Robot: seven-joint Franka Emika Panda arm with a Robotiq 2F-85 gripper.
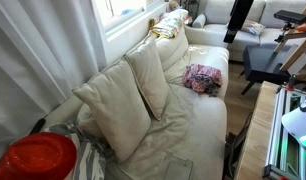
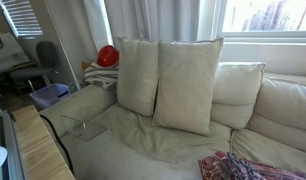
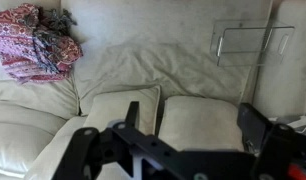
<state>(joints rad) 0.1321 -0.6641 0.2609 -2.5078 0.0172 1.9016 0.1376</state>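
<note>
- Directly above the two cushions (image 3: pixel 118 105) leaning on the sofa (image 2: pixel 123 140) back, the tool (image 3: pixel 193 125) hangs high, fingers spread wide, holding nothing.
- Best to centre over one cushion's top edge before lowering, I'd judge.
- Beyond the cushions: patterned cloth (image 3: pixel 35 42) one way, clear stand (image 3: pixel 248 42) the other.

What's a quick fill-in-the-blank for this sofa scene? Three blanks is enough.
1. The gripper hovers above the sofa with its jaws ____.
2. In the wrist view, ____ cream pillows sit side by side below it.
3. The round object at the sofa's end is coloured ____.
Missing words: open; two; red.
</note>
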